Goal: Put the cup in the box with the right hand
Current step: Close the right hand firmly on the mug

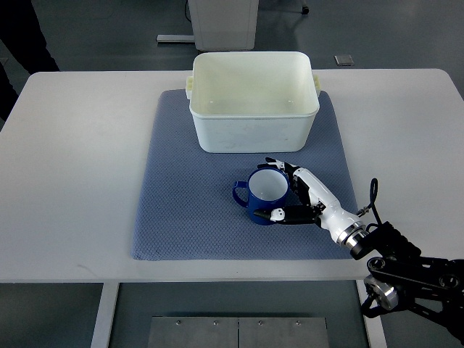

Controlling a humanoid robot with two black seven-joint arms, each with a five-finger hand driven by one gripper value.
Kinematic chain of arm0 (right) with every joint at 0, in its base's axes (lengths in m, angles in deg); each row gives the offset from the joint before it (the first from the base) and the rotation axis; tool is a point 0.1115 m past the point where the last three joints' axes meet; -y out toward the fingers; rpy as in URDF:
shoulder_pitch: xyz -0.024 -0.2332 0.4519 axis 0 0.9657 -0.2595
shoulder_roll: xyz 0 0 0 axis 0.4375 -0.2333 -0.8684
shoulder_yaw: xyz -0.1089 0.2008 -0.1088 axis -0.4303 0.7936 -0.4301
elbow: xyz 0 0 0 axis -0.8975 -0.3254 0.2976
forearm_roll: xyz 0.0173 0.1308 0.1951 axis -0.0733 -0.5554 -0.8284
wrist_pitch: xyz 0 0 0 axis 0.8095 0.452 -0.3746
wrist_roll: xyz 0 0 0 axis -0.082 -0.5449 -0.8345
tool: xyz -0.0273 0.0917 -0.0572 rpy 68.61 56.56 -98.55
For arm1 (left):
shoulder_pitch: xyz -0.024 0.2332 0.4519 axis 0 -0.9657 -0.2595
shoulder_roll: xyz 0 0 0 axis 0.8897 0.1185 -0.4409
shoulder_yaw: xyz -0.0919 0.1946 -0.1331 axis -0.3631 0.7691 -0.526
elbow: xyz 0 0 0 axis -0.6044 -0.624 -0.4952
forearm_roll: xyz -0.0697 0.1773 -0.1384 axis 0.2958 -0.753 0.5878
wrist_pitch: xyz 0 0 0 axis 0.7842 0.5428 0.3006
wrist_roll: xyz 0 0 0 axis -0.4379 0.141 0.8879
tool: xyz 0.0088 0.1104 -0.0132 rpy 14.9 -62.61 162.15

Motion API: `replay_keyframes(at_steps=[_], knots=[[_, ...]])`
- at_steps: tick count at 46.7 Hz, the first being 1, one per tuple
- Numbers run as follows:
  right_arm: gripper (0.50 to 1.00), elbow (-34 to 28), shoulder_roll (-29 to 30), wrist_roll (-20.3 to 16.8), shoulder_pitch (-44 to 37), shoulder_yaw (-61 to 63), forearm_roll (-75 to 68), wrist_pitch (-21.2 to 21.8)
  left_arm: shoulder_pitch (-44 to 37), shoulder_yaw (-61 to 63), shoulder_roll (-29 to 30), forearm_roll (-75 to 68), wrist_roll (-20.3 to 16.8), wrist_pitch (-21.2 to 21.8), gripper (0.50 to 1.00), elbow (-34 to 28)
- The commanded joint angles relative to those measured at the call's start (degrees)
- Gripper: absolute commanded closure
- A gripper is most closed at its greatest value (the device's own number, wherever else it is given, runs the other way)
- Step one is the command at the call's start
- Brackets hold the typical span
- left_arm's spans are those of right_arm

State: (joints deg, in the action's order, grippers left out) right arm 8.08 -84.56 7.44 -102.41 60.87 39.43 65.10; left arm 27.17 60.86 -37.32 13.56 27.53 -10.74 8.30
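Right hand (301, 194) wraps cup (265, 194) from handle-free side, fingers (279, 166) behind, thumb in front. Cup upright on mat (174, 210); box (254, 101) just beyond, open top ready.

blue cup (266, 196) with white inside, upright, handle pointing left, on blue mat, just in front of white rectangular box (254, 101), box open-topped, upright, at mat's far edge
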Motion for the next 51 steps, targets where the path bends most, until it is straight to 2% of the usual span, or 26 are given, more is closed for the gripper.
replay_keyframes(at_steps=[1, 11, 24, 38, 51], knots=[[0.569, -0.04, 0.04, 0.11, 0.03, -0.09, -0.01, 0.05, 0.00, 0.00, 0.00, 0.00, 0.00, 0.00, 0.500, 0.00], [0.594, -0.22, 0.04, 0.55, -0.58, -0.97, -0.01, 0.05, 0.00, 0.00, 0.00, 0.00, 0.00, 0.00, 0.500, 0.00], [0.699, -0.31, -0.05, 3.10, -0.93, -2.02, 0.08, 0.05, 0.00, 0.00, 0.00, 0.00, 0.00, 0.00, 0.500, 0.00], [0.710, -0.57, -0.05, 3.27, -0.93, -2.29, -0.01, 0.05, 0.00, 0.00, 0.00, 0.00, 0.00, 0.00, 0.500, 0.00], [0.812, -0.92, -0.05, 3.36, -1.20, -2.29, 1.22, 0.05, 0.00, 0.00, 0.00, 0.00, 0.00, 0.00, 0.500, 0.00]])
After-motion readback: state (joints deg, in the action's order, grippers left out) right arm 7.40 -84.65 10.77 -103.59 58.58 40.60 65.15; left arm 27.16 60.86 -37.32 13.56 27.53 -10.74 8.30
